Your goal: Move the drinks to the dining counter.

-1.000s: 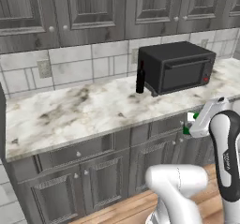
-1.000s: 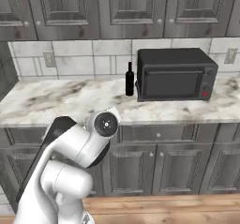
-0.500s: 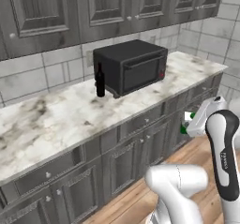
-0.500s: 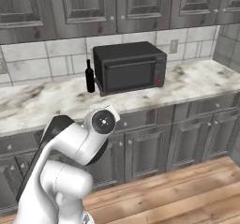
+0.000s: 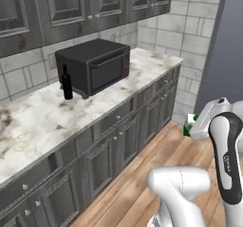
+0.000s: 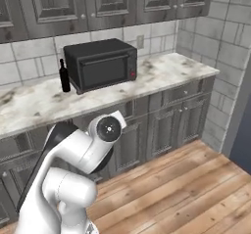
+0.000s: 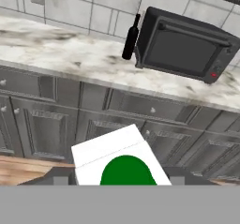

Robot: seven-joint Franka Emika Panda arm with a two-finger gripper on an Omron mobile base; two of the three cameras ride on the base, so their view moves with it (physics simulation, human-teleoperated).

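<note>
One black wine bottle (image 5: 66, 82) stands on the marble worktop (image 5: 42, 119), just beside one black microwave (image 5: 95, 64). One green-and-white carton (image 7: 119, 160) sits in the single claw (image 7: 121, 177). Two wall outlets show on the tiled backsplash.

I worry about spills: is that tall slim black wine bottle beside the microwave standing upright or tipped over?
Upright. The tall slim black wine bottle stands on its base on the marble counter, neck up, beside the black microwave.

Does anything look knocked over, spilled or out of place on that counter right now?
Nothing stands out. The wine bottle stands upright on the marble counter beside the microwave, no spill shows, and the green-and-white carton sits squarely in the claw.
</note>
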